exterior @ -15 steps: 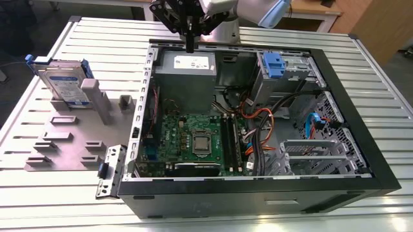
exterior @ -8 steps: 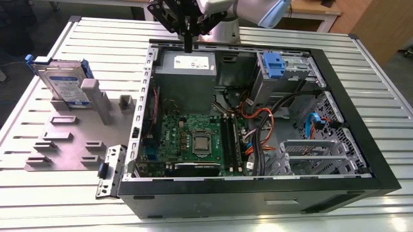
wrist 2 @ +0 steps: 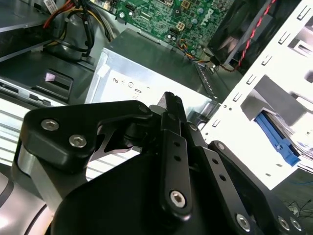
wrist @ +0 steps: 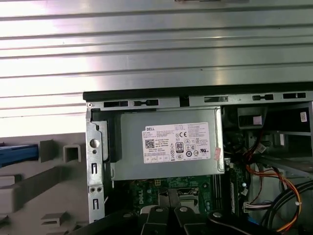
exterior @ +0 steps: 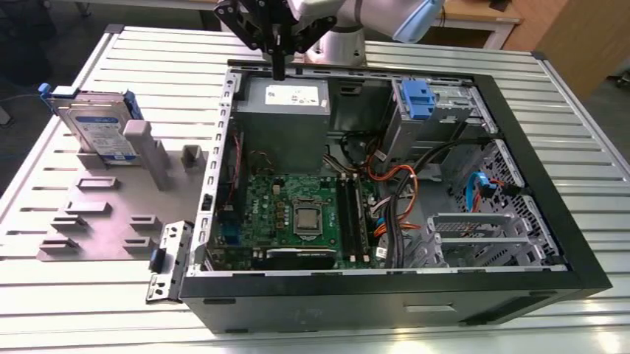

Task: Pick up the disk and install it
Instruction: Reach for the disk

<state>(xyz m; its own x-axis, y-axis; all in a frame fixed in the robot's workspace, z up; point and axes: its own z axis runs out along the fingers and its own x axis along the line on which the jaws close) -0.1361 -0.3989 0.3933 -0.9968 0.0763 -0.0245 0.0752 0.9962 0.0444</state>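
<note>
The disk (exterior: 96, 129) stands on edge in a slot of the grey fixture plate (exterior: 108, 214), at the exterior view's left, outside the computer case. It is silver with a white-and-blue label and blue rails. Its blue rail (wrist 2: 277, 141) also shows in the second wrist view, and a strip of it (wrist: 17, 152) in the first wrist view. My gripper (exterior: 279, 71) hangs over the case's back edge, above the grey power supply (exterior: 285, 122). It is well apart from the disk. Its black fingers (wrist 2: 172, 105) are shut together with nothing between them.
The open black computer case (exterior: 551, 177) takes up the middle of the slatted metal table (exterior: 59, 295). Inside are a green motherboard (exterior: 295, 210), bundled cables (exterior: 409, 184) and a drive bay holding a bare blue bracket (exterior: 418, 99). The fixture plate has upright grey posts (exterior: 147, 151).
</note>
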